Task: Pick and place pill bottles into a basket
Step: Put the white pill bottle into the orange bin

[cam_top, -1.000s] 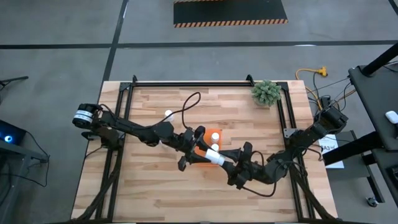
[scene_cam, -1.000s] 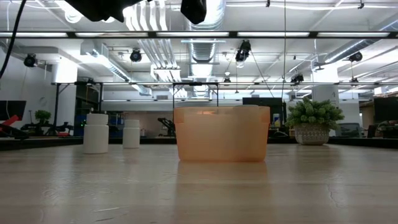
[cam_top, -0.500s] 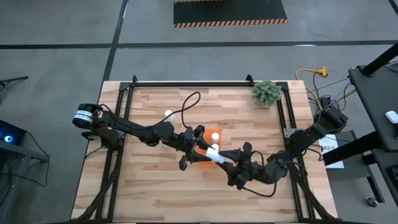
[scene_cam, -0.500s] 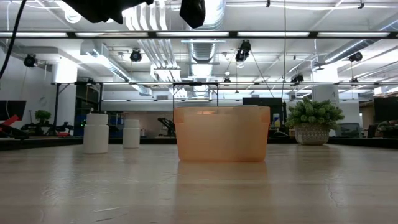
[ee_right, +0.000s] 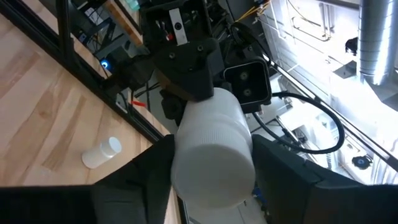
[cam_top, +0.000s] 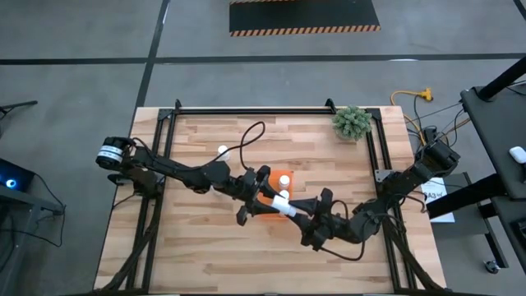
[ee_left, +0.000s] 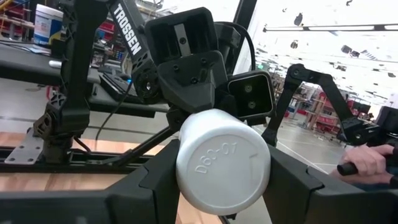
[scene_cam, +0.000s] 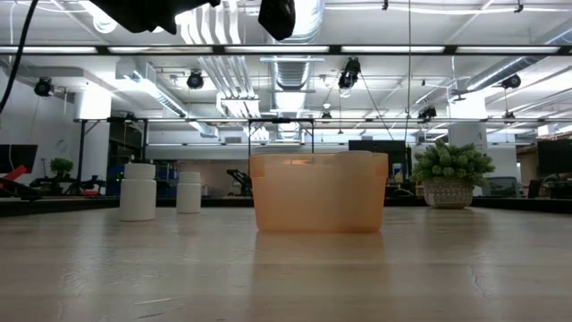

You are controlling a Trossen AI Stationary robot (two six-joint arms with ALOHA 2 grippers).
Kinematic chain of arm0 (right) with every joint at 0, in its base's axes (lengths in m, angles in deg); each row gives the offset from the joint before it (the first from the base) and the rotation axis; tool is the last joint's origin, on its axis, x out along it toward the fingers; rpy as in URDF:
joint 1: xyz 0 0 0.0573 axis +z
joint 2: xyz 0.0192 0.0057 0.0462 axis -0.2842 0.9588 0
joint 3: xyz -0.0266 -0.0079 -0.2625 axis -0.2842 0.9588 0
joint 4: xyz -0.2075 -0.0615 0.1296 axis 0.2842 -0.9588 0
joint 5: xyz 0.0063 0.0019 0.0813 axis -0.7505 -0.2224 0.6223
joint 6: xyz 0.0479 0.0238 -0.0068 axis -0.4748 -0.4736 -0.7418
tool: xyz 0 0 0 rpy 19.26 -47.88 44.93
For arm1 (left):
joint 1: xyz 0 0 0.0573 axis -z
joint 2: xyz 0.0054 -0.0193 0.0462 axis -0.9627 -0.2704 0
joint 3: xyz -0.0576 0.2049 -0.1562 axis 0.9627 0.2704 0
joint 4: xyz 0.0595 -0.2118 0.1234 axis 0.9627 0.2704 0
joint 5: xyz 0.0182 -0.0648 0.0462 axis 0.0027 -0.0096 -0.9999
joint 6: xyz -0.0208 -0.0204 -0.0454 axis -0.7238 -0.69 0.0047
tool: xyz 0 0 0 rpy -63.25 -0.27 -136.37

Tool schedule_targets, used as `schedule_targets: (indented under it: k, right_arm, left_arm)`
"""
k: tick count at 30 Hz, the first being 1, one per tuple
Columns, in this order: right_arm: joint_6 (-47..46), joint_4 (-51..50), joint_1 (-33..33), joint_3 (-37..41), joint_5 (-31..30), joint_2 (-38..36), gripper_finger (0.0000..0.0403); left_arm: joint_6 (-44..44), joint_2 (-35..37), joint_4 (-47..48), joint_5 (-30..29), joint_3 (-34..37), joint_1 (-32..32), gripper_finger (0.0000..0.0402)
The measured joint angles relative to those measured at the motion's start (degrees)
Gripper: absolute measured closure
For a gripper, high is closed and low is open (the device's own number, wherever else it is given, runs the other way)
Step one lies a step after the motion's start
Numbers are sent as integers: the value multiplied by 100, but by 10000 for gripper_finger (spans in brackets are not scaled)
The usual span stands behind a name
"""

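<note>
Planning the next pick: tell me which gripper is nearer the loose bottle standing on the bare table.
Left. The left gripper is over the basket, on the side toward the loose bottle; the right gripper is at the basket's opposite edge.

Over the basket [cam_top: 265, 207] the air is crowded: the left gripper [cam_top: 265, 197] and right gripper [cam_top: 306, 215] meet there end to end, both clamped on one pill bottle [cam_top: 284, 208] lying lengthwise between them, so the basket's 6 o'clock half is blocked from above. Two bottles [cam_top: 283, 178] already stand in its 12 o'clock part. At 10 o'clock from the basket a loose bottle [cam_top: 222, 151] stands on open table [cam_top: 197, 247], with a cable loop just beside it. The plant [cam_top: 352, 122] occupies the 2 o'clock corner. The table's 6 o'clock strip lies bare.
</note>
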Motion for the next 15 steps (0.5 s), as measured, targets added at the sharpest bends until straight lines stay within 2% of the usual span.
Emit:
schedule_targets:
  k: [3, 10, 15]
  right_arm:
    - [1, 4, 1, 0, -7, 0, 247]
    - [8, 11, 1, 0, -17, 0, 248]
    - [9, -3, 1, 0, -3, 0, 248]
  left_arm:
    - [7, 2, -15, -4, 6, 0, 236]
    - [4, 0, -20, -2, 6, 0, 236]
    - [13, -12, -2, 0, 6, 0, 212]
